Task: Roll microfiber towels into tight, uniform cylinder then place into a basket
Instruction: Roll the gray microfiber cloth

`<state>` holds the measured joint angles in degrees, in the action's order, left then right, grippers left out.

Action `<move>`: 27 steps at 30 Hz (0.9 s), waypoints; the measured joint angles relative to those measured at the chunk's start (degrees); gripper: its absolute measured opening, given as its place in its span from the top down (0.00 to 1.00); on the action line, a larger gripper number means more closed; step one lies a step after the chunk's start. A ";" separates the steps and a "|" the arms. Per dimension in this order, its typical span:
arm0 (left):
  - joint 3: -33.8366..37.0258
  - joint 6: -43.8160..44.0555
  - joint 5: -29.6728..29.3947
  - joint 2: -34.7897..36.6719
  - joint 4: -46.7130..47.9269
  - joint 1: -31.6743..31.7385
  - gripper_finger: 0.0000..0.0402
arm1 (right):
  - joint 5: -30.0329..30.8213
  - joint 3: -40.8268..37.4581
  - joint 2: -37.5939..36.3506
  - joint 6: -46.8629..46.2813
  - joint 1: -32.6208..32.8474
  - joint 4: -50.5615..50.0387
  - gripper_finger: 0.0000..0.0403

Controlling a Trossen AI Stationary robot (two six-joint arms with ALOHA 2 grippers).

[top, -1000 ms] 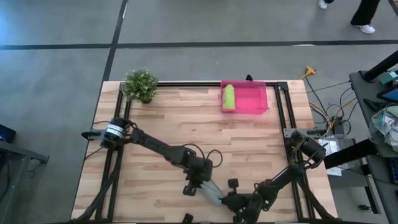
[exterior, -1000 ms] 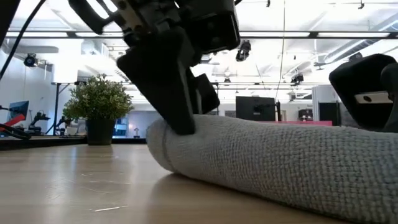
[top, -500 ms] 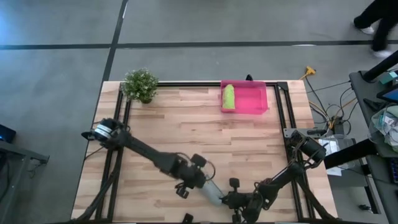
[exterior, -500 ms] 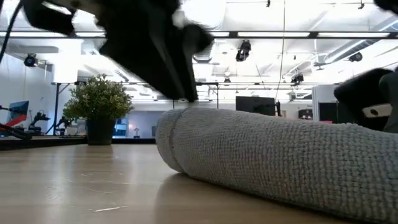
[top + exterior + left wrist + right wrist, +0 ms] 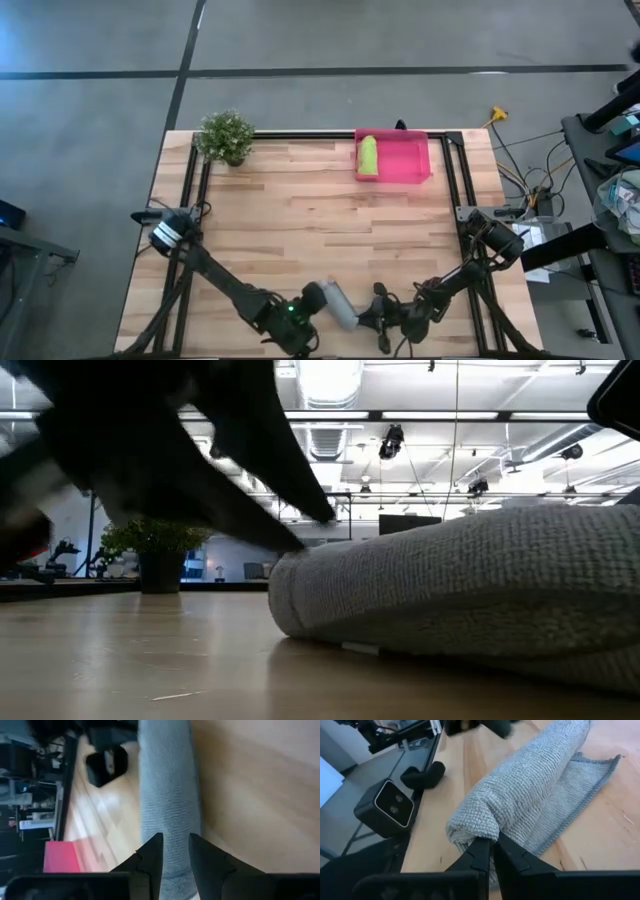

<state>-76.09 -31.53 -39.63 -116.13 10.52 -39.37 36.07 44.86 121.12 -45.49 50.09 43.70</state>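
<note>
Right tool (image 5: 492, 847): fingers pinched together on one end of the grey towel (image 5: 530, 795), at the near edge of the worktop (image 5: 330, 215). Seems to anchor that end so the roll cannot slip or unwind while the other arm works.

Left tool (image 5: 175, 855): narrow gap, fingers astride the roll near its other end, the grey cloth showing between them. Cannot tell whether they press on it or only straddle it. In the high view the left tool (image 5: 312, 300) sits just beside the roll's end, near the front edge.

Grey towel (image 5: 340, 306): mostly rolled into a cylinder, lying on the wood between the two tools. Right wrist view shows a flat flap of cloth trailing out beside the roll, so the rolling looks unfinished. In the low view the grey towel (image 5: 450, 595) fills the foreground, thicker toward one end; not yet uniform, by my reading.

Lime green towel (image 5: 368, 155): rolled, lying along the left wall inside the basket (image 5: 412, 160), at the far side of the worktop. Room is left beside it, presumably for the grey one.

Potted plant (image 5: 226, 136): far left corner, well apart from the work.

Judgement: one towel done; second needs the loose flap taken in, then a carry across the worktop.
</note>
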 joint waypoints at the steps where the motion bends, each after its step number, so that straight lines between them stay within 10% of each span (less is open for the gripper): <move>1: -0.14 -0.56 -0.02 -0.55 -0.06 0.33 0.81 | 0.04 0.22 0.00 -0.24 0.00 -0.23 0.97; 27: -4.53 2.70 14.89 -1.14 -0.27 7.06 0.35 | 0.09 1.95 0.04 -0.73 -0.13 -2.92 0.97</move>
<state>-80.62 -28.83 -24.73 -117.27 10.24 -32.32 36.16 46.81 121.16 -46.22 49.95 40.78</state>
